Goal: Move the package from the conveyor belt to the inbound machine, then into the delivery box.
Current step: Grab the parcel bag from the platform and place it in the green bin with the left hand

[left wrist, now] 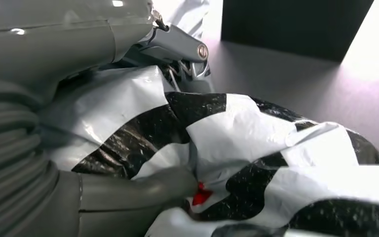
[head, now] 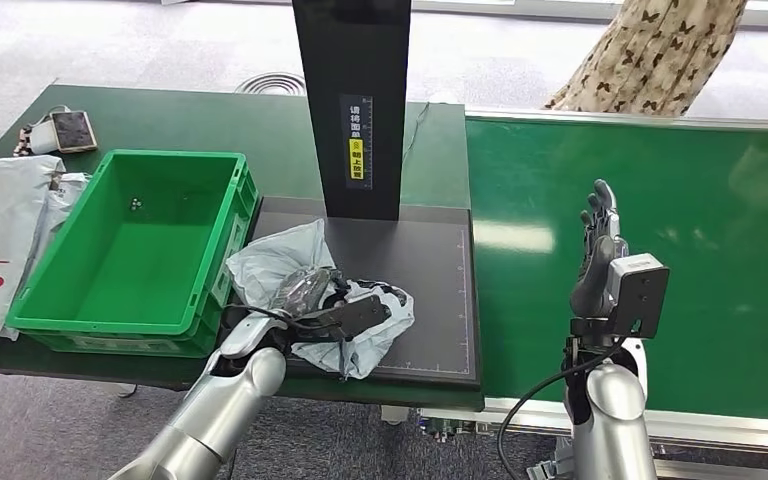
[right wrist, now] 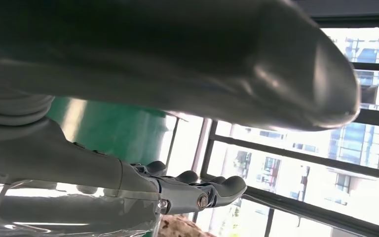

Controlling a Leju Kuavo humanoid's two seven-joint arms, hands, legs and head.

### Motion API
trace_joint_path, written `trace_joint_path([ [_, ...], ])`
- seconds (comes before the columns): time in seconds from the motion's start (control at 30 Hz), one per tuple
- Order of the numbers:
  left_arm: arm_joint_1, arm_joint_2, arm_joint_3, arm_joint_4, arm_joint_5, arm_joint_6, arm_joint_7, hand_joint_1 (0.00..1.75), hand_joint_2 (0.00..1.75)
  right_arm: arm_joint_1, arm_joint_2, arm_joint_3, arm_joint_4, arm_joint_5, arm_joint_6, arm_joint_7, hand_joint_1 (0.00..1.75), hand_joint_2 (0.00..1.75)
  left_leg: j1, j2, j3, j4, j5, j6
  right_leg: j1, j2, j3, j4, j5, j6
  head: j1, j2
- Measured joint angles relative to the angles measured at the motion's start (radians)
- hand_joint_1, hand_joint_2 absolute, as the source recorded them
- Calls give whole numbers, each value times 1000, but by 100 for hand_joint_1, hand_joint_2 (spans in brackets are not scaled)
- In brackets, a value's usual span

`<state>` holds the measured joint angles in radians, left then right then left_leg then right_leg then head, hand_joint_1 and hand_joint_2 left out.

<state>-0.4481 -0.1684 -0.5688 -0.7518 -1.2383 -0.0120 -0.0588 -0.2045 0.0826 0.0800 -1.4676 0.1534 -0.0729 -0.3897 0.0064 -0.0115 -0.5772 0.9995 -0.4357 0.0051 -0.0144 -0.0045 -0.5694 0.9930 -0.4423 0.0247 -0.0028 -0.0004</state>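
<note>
The package [head: 278,262] is a crumpled grey-white plastic mailer with black markings, lying on the black platform [head: 435,290] of the inbound machine. My left hand [head: 312,300] grips its near side. In the left wrist view the thumb [left wrist: 143,190] presses into the package [left wrist: 261,133] by a small red mark. My right hand [head: 600,245] is raised upright over the green conveyor belt [head: 690,230], fingers straight and apart, holding nothing. The right wrist view shows that hand [right wrist: 187,74] with its fingers [right wrist: 212,190] extended. The green delivery box [head: 35,300] stands left of the platform, open on top.
The machine's black scanner column [head: 352,100] rises at the back of the platform. White mailers [head: 0,230] lie left of the box, and a small device [head: 70,130] sits at the table's back left. A person in patterned clothing [head: 650,60] stands beyond the belt.
</note>
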Motion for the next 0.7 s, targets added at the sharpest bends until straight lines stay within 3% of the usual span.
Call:
trace_joint_path([
  [0.2, 23, 6, 0, -60, 2, 144, -125, 175, 175, 8, -1, -16, -21, -18, 3, -11, 0, 0, 0, 0, -6, 0, 1, -1, 0, 0, -7, 1, 0, -1, 0, 0],
  [0.47, 31, 13, 0, -109, 2, 194, -151, 175, 175, 14, -1, -27, -37, -21, 3, -13, 0, 0, 0, 1, -12, 0, 0, -1, 0, 1, -13, 1, 0, -1, 0, 0],
  [0.57, 46, 17, 0, -168, 3, 337, -213, 175, 175, 19, -2, -29, -43, -30, 3, -17, 0, 0, 0, 1, -14, 0, 0, -1, 0, 1, -15, 1, 0, -1, 0, 0],
  [0.7, 79, 34, 0, -344, -47, 544, -259, 175, 175, 30, -7, -32, -47, -52, 2, -34, 0, 0, 0, 1, -15, 0, 0, -2, 0, 2, -16, 1, 0, -1, 0, 0],
])
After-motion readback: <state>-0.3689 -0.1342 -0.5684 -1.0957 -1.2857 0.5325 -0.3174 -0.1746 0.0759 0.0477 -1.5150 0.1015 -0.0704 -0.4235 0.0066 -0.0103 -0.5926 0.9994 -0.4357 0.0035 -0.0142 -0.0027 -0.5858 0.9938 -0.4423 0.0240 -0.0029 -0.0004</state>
